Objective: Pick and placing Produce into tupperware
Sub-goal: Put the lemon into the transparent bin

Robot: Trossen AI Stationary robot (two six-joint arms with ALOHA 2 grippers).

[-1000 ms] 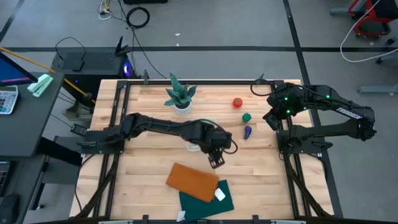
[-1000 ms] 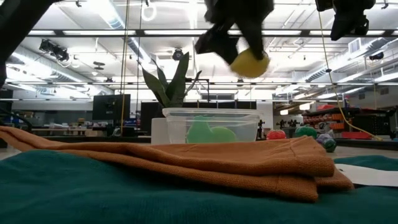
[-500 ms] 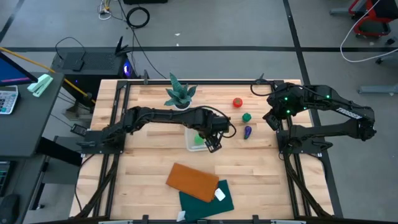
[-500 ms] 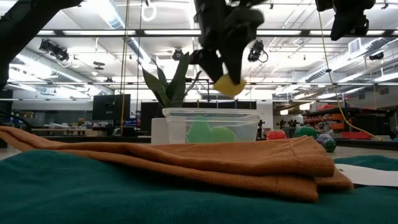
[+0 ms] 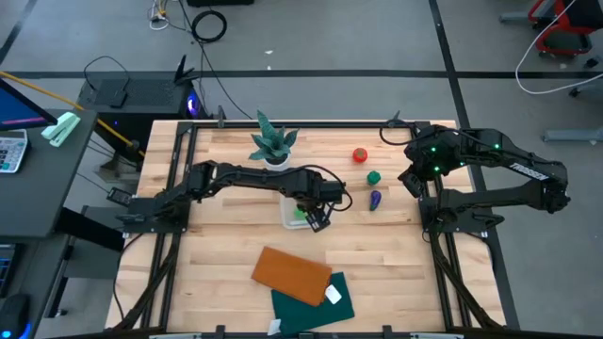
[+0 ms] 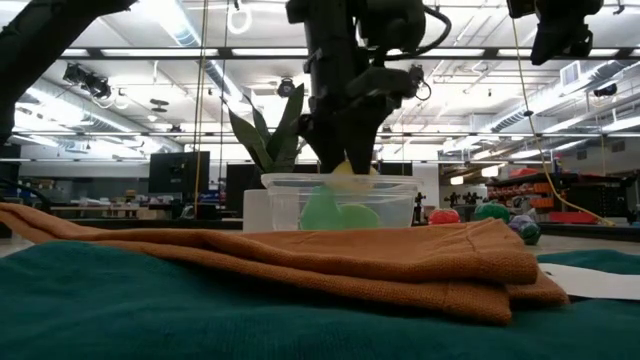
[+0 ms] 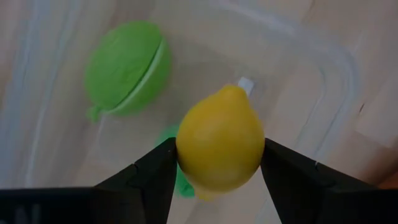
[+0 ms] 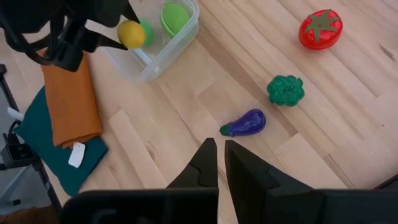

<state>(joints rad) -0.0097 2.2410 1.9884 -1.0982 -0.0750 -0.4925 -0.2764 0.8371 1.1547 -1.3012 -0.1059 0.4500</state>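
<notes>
Carried from beside the orange cloth to just above the tupperware: left gripper clamped on yellow lemon. Right gripper shut, parked near the eggplant. Risk: releasing high, bouncing off green produce and out.

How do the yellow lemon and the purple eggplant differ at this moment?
The yellow lemon is clamped in the left gripper above the clear tub; the purple eggplant lies free on the bare table, outside the tub. The lemon is rounded and plump; the eggplant is long and slim with a green cap. Both are small toy produce.
</notes>
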